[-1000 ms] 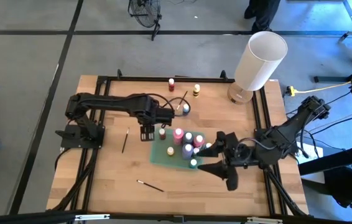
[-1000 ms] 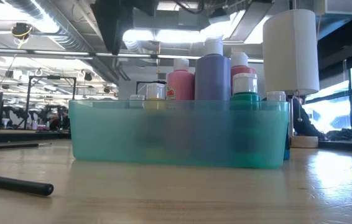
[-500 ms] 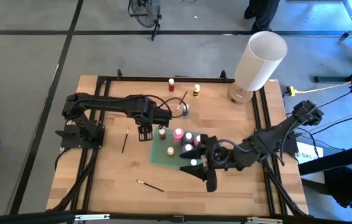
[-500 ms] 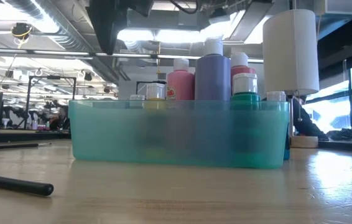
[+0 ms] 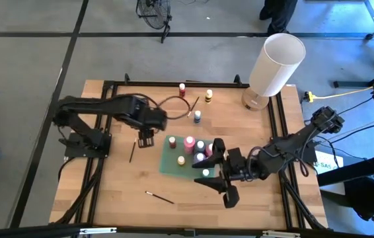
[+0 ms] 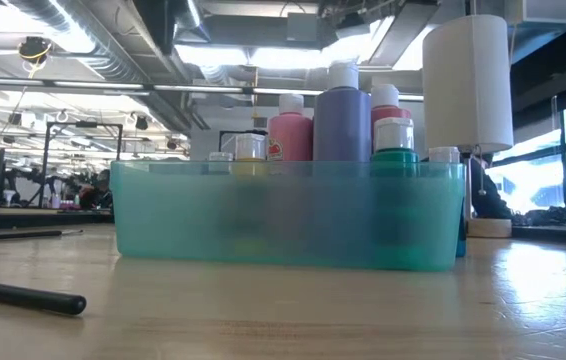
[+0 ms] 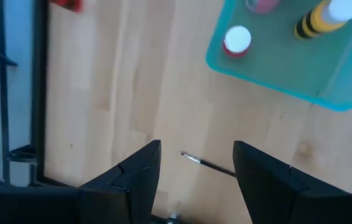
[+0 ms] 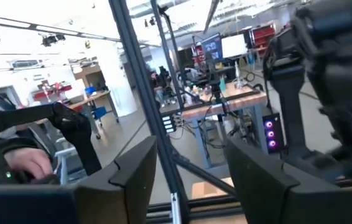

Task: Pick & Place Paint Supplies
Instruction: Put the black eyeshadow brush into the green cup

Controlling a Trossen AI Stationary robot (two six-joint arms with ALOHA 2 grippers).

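Your left hand [image 5: 145,140] hangs over bare wood just beside the teal tray [image 5: 171,165], fingers [image 7: 140,171] apart with nothing between them; its wrist view looks down on a brush [image 7: 208,164] lying on the boards under the gap. Your right hand [image 5: 221,177] sits at the tray's opposite side, turned sideways, fingers [image 8: 135,165] apart and empty.

Tabletop [image 5: 108,192] is pale wood planks inside a black metal frame [image 5: 276,119], on a grey floor with dark tape lines. The low view looks level across the wood into a workshop with ceiling ducts and bright lights. The right wrist view shows benches, monitors and a person's hand [image 8: 23,163] at one edge.

A large white cylinder [image 5: 276,64] stands at a far corner, well apart from the tray. Your right arm covers part of the tray from above.

Inside the tray: pink bottle [image 5: 189,141], purple bottle [image 5: 199,158], yellow bottle [image 5: 181,160], green bottle [image 5: 205,173], all upright with white caps. Loose on the wood at the far edge: red bottle [image 5: 182,88], yellow-black bottle [image 5: 209,96], blue bottle [image 5: 197,116]. A second brush [image 5: 133,149] lies near the loose blue bottle and a third [image 5: 159,196] toward the near edge.
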